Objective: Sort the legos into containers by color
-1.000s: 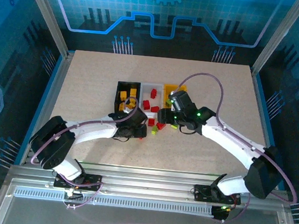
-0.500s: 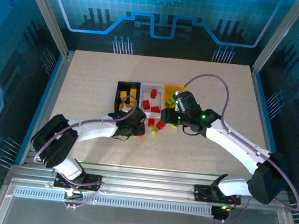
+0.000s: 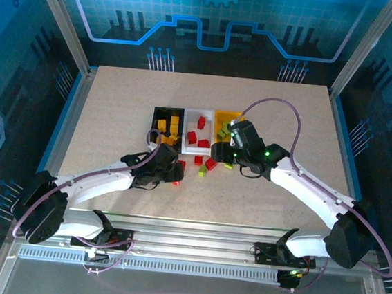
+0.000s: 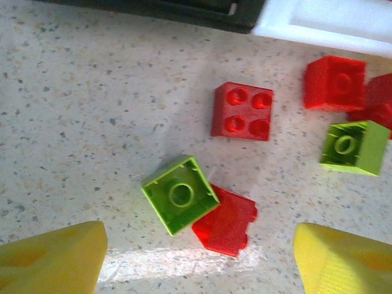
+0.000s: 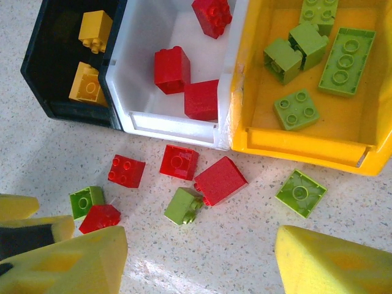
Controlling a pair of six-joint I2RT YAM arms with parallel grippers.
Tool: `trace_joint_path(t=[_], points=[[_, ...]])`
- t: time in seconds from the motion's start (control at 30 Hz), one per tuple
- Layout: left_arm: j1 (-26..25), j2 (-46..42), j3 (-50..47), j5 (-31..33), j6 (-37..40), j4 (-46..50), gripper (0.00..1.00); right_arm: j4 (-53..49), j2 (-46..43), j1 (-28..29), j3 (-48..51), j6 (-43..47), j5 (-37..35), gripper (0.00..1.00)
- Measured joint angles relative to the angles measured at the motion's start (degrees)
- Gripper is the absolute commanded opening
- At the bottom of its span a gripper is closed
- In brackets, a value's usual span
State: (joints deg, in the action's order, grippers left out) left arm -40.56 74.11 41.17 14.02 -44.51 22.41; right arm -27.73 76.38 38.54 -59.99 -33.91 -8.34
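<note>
- Against 0.5 s ago, shows the left arm drawn back toward the near-left, elbow lower and further out, and the left gripper (image 4: 196,262) pulled slightly away from the black bin (image 3: 158,124). Shows the right arm about where it was.
- Left gripper: spread wide and holding nothing, with a yellow fingertip (image 4: 52,257) at each of the 2 lower corners of the wrist view.
- Between those fingertips and slightly ahead: 1 green brick (image 4: 180,195), hollow side up, touching 1 red brick (image 4: 225,222) on the speckled table (image 4: 79,122). Further ahead, apart from both: 1 red 4-stud brick (image 4: 242,111).
- Right gripper (image 5: 199,263): likewise wide and empty, hovering near the front walls of the white bin (image 5: 171,122) and yellow-orange bin (image 5: 306,147), with loose red and green bricks lying between.
- In the bins: yellow bricks in black, red in white, green in yellow-orange.
</note>
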Motion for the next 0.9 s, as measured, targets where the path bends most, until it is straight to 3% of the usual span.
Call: trace_joint_path(t=[0.13, 0.33, 0.57, 0.9], points=[[-2.0, 3.8, 3.6, -0.3, 1.0, 0.0, 0.7, 0.0, 0.0, 0.0, 0.0, 0.0, 0.0, 0.66], [-5.3, 11.2, 6.4, -0.1, 1.1, 0.0, 0.62, -0.1, -1.3, -0.4, 0.0, 0.0, 0.0, 0.67], [-6.3, 13.7, 7.0, 0.7, 1.2, 0.3, 0.52, 0.0, -3.3, -1.2, 0.3, 0.0, 0.0, 0.67], [-8.5, 19.5, 11.0, 2.0, 1.3, 0.9, 0.48, 0.0, -3.5, -2.0, 2.1, -0.2, 0.9, 0.67]])
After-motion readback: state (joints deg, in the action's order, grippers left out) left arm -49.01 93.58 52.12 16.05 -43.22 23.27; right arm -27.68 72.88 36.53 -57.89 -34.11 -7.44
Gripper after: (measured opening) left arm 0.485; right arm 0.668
